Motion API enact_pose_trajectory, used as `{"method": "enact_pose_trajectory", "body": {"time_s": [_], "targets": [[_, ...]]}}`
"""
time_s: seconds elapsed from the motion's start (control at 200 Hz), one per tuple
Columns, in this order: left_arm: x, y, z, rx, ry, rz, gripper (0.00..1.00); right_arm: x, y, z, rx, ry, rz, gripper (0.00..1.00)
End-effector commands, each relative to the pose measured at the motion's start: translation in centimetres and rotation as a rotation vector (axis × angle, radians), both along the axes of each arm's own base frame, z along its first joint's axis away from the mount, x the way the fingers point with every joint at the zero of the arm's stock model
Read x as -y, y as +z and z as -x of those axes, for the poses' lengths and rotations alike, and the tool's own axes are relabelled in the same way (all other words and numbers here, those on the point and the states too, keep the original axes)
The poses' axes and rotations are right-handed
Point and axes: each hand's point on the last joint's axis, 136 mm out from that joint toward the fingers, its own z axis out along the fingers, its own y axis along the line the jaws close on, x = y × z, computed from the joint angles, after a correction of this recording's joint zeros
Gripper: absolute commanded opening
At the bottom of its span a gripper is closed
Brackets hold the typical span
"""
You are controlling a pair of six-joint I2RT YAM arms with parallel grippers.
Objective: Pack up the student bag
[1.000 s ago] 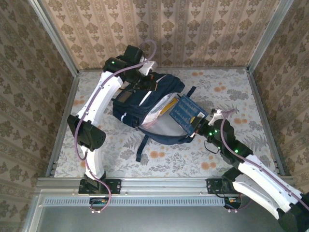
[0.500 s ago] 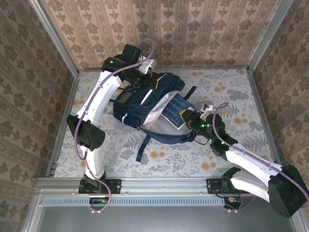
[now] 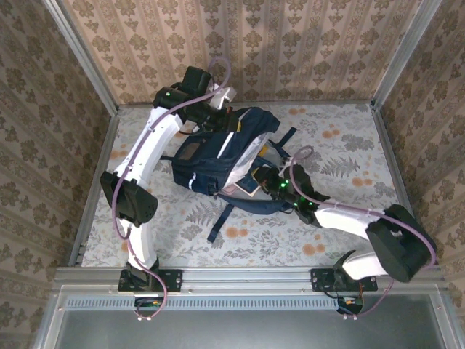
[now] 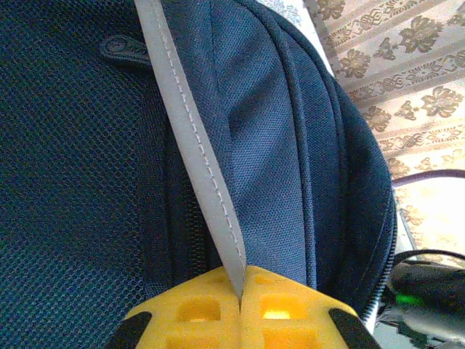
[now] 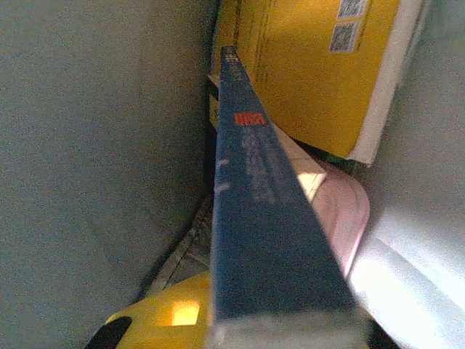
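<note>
Centrally, the student bag (image 3: pixel 207 154) lies between left tool (image 3: pixel 219 116) and right tool (image 3: pixel 256 175)

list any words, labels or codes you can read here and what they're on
No text is legible enough to quote.
blue book, spine: red tag and pale lettering, too blurred to read.
yellow book, cover: two square codes by the edge, print too small to read.
student bag, front patch: too small to read.
</note>
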Motion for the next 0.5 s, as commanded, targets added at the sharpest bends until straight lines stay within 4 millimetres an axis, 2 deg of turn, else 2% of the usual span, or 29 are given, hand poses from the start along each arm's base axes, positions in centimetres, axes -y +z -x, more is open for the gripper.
{"method": "enact_pose_trajectory", "body": {"time_s": [0.0, 0.19, 0.33, 0.495], "targets": [[0.7, 7.5, 1.7, 0.144, -0.069, 0.194, 0.0, -2.8, 3.3, -2.3, 0.141, 0.026, -0.034, 0.0], [1.2, 8.7, 2.1, 0.142, -0.088, 0.265, 0.0, -5.7, 1.7, -5.1, 0.138, 0.011, -0.007, 0.0], [1.3, 9.5, 2.1, 0.121, -0.089, 0.338, 0.0, -7.6, 1.0, -7.4, 0.15, -0.011, -0.002, 0.06], [1.0, 9.1, 1.7, 0.1, -0.073, 0.357, 0.0, -11.0, 0.3, -9.7, 0.167, 0.018, -0.028, 0.25]]}}
